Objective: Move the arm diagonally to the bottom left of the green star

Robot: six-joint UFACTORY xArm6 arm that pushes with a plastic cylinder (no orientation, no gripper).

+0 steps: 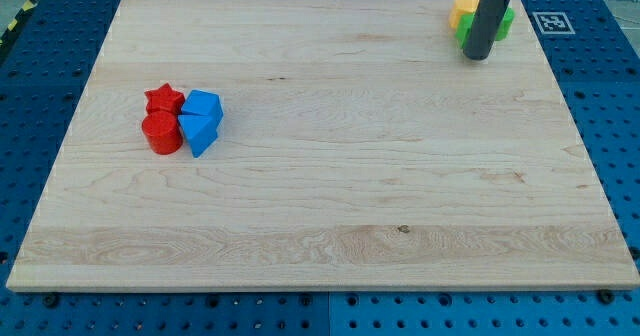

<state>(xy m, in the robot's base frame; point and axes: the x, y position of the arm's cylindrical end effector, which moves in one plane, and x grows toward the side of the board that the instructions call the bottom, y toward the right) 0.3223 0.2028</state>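
The green star [505, 22] lies at the view's top right corner of the wooden board, mostly hidden behind my rod, with a yellow block [463, 12] touching its left side. My tip [478, 56] rests on the board just below and left of the green star, close against it. Whether it touches the star I cannot tell.
A red star [164, 100], a red cylinder [162, 134] and two blue blocks [202, 107] [200, 132] cluster at the view's left. The wooden board [330, 176] sits on a blue pegboard. A marker tag [553, 22] lies off the board's top right.
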